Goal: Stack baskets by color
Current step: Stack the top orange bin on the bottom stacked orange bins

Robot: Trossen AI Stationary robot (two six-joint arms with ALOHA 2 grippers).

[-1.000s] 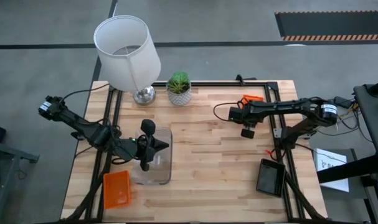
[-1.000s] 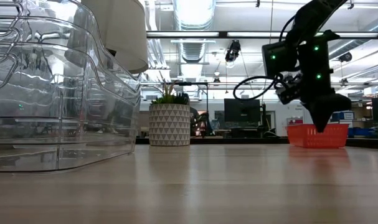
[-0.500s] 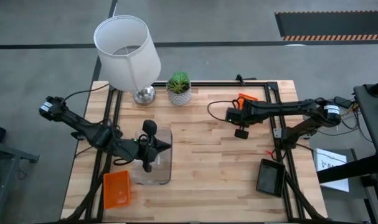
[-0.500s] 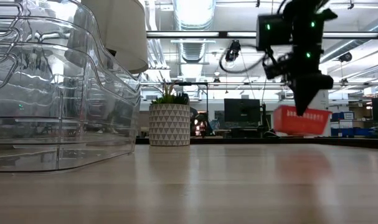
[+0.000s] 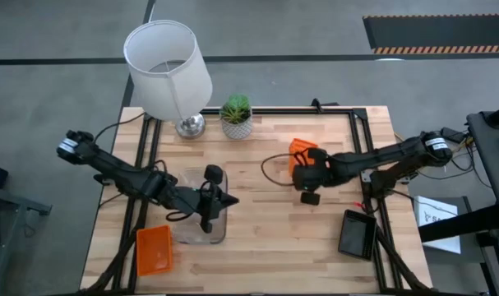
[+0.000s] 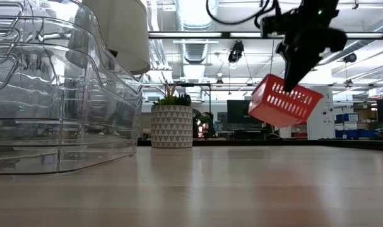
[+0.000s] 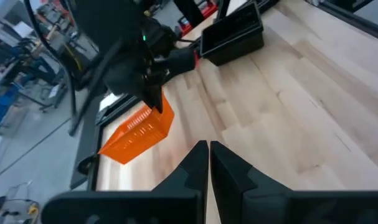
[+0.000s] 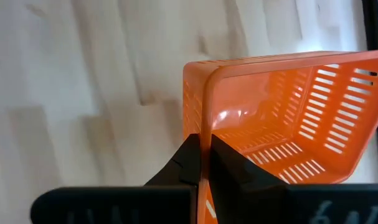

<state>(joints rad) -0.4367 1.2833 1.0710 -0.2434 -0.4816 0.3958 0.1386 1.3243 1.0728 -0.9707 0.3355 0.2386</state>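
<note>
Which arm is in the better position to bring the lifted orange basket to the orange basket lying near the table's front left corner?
The right arm, probably. Its gripper is shut on the lifted orange basket, hanging tilted above the table. The left gripper is shut and empty, over the clear baskets, beside the other orange basket.

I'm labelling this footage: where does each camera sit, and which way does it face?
High: above, looking down on the table; both arms show.
Low: at tabletop height, facing the room; the right gripper lifts the orange basket beside clear baskets.
Left wrist: on the left arm, past the shut left gripper toward the right arm.
Right wrist: on the right arm, jaws shut on the basket rim.
All four share that orange basket.
</note>
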